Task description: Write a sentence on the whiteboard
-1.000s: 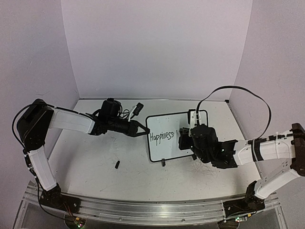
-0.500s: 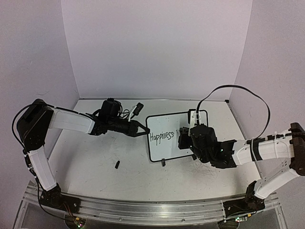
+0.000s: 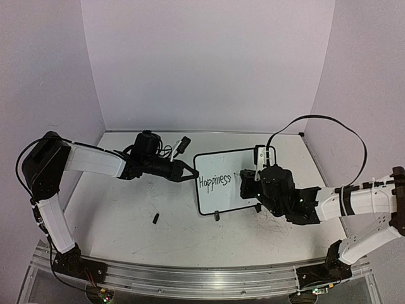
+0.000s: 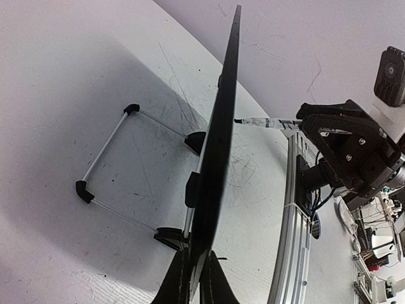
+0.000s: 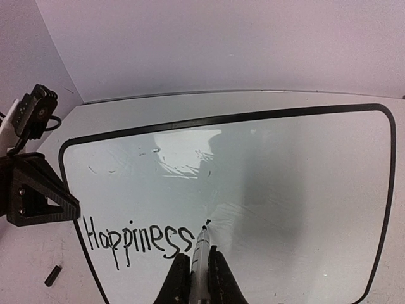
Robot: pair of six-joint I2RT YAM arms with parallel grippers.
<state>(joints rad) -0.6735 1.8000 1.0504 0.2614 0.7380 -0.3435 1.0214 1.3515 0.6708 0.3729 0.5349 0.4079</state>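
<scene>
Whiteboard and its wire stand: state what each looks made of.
Whiteboard: glossy white writing surface, probably coated or laminated, since it mirrors glare streaks and a shadow. Frame: thin matte black, likely plastic. Stand: slim silvery rods, seemingly metal, joined by black corner pieces, probably plastic or rubber.

I find the whiteboard [image 5: 285, 190] white, thinly black-framed; the sentence [image 5: 139, 240] black, at its eight o'clock; my marker [image 5: 201, 253] grey, black-tipped.

Plain pale lilac walls [image 3: 209, 63] close in the scene on the left, far and right sides. The white table [image 3: 126, 209] is scuffed with grey scratches, and an aluminium rail [image 3: 202, 278] runs along its near edge.
</scene>
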